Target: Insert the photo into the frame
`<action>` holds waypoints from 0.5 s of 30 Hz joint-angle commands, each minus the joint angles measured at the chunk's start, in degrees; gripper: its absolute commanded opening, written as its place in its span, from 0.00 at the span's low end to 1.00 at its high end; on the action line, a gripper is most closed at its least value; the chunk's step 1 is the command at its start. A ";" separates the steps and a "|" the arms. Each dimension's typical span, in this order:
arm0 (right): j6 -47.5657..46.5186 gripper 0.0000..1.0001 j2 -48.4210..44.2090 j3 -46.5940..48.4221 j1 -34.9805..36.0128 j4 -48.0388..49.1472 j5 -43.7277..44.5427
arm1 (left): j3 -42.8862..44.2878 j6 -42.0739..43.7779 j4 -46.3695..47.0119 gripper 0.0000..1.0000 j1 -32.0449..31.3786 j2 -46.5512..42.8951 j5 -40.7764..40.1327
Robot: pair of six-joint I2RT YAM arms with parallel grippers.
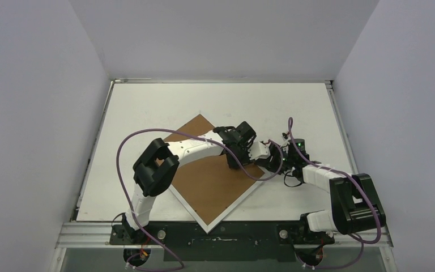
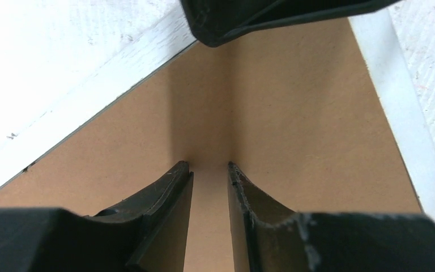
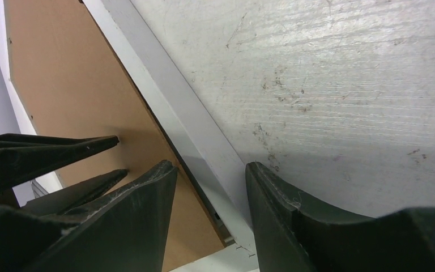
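The frame (image 3: 173, 113) is lying face down on the tabletop (image 1: 164, 107), turned cornerwise like a diamond, one corner pointing at the arm bases and the opposite one reaching toward the middle of the tabletop. Its brown board (image 1: 215, 187) is facing up and filling the back, with the thin white rim showing around it. Both arms are meeting at the frame's right corner. The left gripper (image 2: 208, 165) is reaching in over the board, its jaws pointing down with the tips sitting at or just above the brown surface; they are parted by a narrow gap, bare board is showing between them, and they are grasping nothing. Just beside it, the right gripper (image 3: 210, 164) is coming in from the right side and straddling the white rim: one jaw is over the board, the other over the scuffed tabletop outside the frame, and the rim is running diagonally through the gap. Those jaws are standing released, with space on both sides and no grip on the rim. In the right wrist view the left gripper's two black fingertips (image 3: 110, 140) are poking in from the left, hovering over the board close to the right gripper. From above, a purple cable (image 1: 126, 147) is looping off each arm.
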 commanded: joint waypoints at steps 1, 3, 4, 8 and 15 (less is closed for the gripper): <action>-2.74 0.50 3.55 -2.44 1.32 -10.82 -0.53 | -0.76 -1.48 1.52 0.28 -0.96 -1.72 0.56; -3.55 0.50 3.85 -2.29 1.28 -11.46 -0.63 | -0.66 -1.39 2.38 0.28 -1.42 -1.10 0.02; -3.81 0.50 3.87 -2.28 1.27 -11.68 -0.86 | -0.50 -1.51 2.63 0.28 -1.54 -0.78 0.18; -4.00 0.49 3.42 -2.17 1.73 -12.75 -1.74 | -1.26 -0.83 2.85 0.28 -2.32 -0.17 -0.06; -4.59 0.57 -0.21 -2.64 4.60 -17.77 -0.96 | -7.76 0.42 5.87 0.28 -2.59 0.34 -4.58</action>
